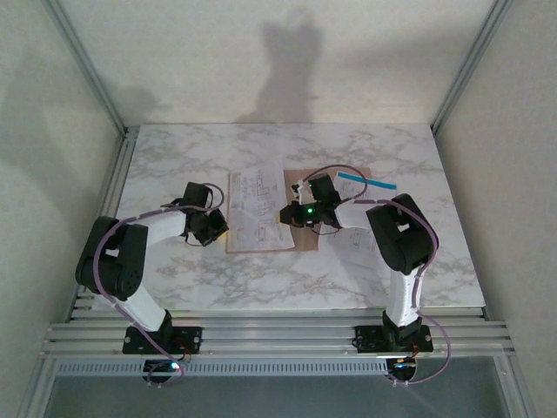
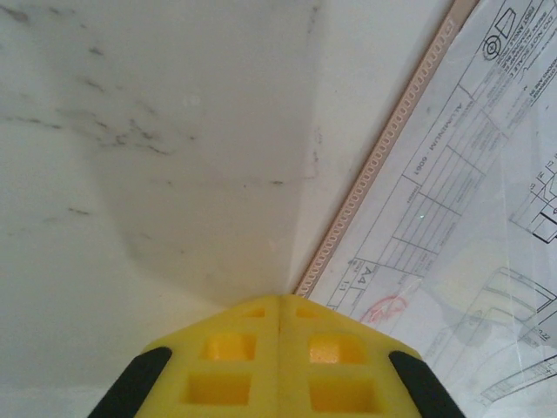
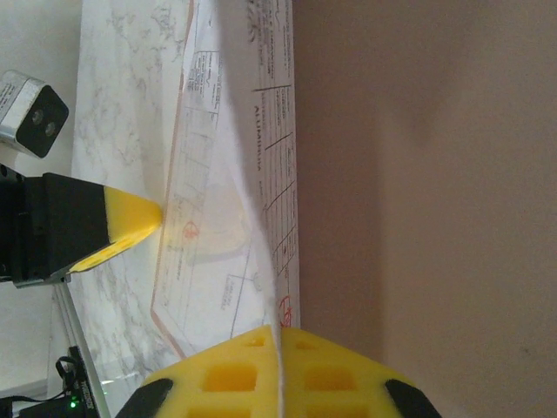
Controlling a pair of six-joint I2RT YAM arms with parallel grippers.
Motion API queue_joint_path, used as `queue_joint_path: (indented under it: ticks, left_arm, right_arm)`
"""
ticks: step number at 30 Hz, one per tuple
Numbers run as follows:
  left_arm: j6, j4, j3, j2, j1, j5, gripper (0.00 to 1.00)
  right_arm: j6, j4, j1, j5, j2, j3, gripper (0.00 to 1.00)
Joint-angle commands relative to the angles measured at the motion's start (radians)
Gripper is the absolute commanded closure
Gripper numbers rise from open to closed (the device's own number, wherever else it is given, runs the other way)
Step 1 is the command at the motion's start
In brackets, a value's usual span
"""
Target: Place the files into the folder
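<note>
Overhead, a marble table stands between plain white walls, with metal rails along its near edge. The folder lies open in the middle. A printed sheet lies on its left leaf and a blue-edged sheet is at its far right corner. The left gripper is at the folder's left edge, the right gripper at the printed sheet's right edge.

From the left wrist, the yellow fingers are pressed together with nothing between them, tip beside the folder's border.

From the right wrist, the fingers are clamped on the printed sheet's raised edge, next to the bare tan leaf.
</note>
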Motion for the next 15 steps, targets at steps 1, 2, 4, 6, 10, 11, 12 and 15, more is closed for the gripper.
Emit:
queue_joint_path:
  ticks: [1,2,4,6,10,11,12,15]
  left_arm:
    - [0.012,-0.015,0.006,-0.001,-0.004,-0.021,0.98]
    - [0.011,-0.015,0.005,-0.001,-0.004,-0.022,0.98]
    - [0.010,-0.015,0.005,-0.003,-0.004,-0.021,0.98]
    - [0.011,-0.015,0.005,-0.003,-0.004,-0.022,0.98]
    - [0.010,-0.015,0.006,-0.006,-0.004,-0.022,0.98]
    - [0.010,-0.015,0.007,-0.007,-0.004,-0.022,0.98]
    - [0.008,-0.015,0.008,-0.009,-0.004,-0.023,0.98]
    - [0.010,-0.027,0.013,-0.021,-0.006,-0.032,0.98]
  right_arm:
    - [-0.016,-0.025,0.014,-0.022,0.013,-0.010,1.00]
    - [-0.019,-0.030,0.014,-0.022,0.014,-0.008,1.00]
    - [-0.022,-0.036,0.016,-0.022,0.016,-0.007,1.00]
    - [-0.023,-0.041,0.018,-0.020,0.016,-0.006,1.00]
    - [-0.030,-0.053,0.020,-0.016,0.014,-0.004,1.00]
    - [-0.034,-0.057,0.021,-0.016,0.013,-0.004,1.00]
    - [-0.034,-0.061,0.020,-0.016,0.013,-0.002,1.00]
    - [-0.039,-0.088,0.020,-0.005,0.005,0.008,1.00]
